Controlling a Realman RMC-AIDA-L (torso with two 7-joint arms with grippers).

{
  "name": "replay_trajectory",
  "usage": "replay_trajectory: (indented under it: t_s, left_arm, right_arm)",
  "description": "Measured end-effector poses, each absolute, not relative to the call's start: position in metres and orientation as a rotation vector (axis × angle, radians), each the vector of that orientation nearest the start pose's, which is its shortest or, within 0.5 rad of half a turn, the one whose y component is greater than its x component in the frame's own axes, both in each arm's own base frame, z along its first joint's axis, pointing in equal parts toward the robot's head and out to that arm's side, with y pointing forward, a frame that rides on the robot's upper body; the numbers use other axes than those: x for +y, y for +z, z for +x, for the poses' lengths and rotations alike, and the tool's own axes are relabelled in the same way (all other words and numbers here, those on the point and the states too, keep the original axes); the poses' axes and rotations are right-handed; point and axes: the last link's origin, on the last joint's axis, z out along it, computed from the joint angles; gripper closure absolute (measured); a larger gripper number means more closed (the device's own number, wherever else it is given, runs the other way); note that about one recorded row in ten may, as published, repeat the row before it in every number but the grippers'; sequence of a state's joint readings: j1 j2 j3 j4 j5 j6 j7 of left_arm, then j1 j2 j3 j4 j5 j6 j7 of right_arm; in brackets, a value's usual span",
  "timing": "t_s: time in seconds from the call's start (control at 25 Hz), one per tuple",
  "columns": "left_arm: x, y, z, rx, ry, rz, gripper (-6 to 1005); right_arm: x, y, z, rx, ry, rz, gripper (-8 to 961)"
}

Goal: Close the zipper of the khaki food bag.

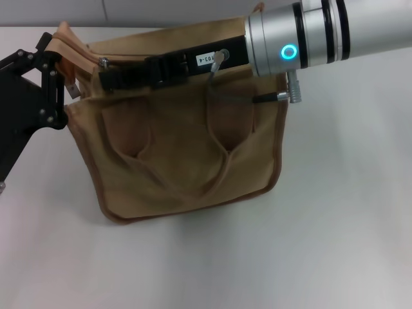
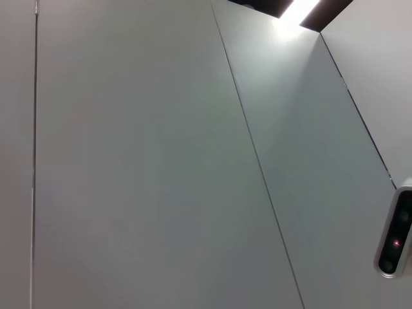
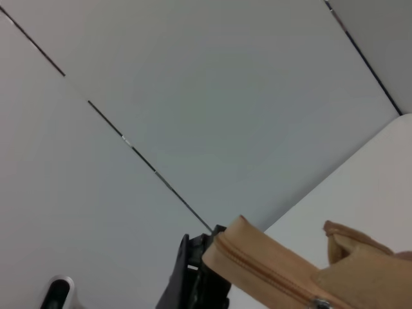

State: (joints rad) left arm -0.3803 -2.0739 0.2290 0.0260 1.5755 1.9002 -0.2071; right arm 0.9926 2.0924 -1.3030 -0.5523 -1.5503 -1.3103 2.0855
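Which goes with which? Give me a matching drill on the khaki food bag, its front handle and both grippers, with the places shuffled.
Things:
1. boxy khaki canvas food bag
2. looped fabric handle
3. black left gripper
4. black right gripper on the silver arm

Places:
A. at the bag's top left corner
B. along the bag's top edge, reaching in from the right
C. standing on the white table
D. drooping over the bag's front

Pairs: 1-C, 2-D, 3-A, 4-B
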Motion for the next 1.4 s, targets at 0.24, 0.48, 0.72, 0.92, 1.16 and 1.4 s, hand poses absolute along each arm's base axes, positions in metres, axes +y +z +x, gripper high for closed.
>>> replay_trajectory:
  t_s: [0.24, 0.48, 0.72, 0.92, 1.16, 1.4]
  left_arm:
    - [0.2549, 0.014, -0.2788, 0.049, -1.153, -1.748, 985]
    - [0.2538, 0.014, -0.2783, 0.053, -1.159, -1.749, 985]
    - [0.2512, 0.0139, -0.2785, 0.052, -1.166, -1.744, 985]
    - [0.2505, 0.0141, -0.2788, 0.052, -1.166, -1.742, 985]
    - [0.25, 0.0141, -0.2793, 0.05, -1.165, -1.742, 985]
    - [0.2498, 0.0145, -0.2799, 0.047, -1.163, -1.737, 985]
  right_arm:
    - [0.3839, -0.0786, 0.0499, 1.073, 0.808, -3.041, 723]
    - [0.3825, -0.0815, 0.0489, 1.084, 0.801, -3.044, 642]
    - [0.383, -0.0827, 0.0498, 1.096, 0.793, -3.036, 679]
    - [0.3809, -0.0836, 0.0511, 1.089, 0.783, -3.048, 850]
    - [0.38, -0.0849, 0.053, 1.056, 0.772, -3.054, 927]
    - [0.3804, -0.0844, 0.057, 1.049, 0.78, -3.041, 955]
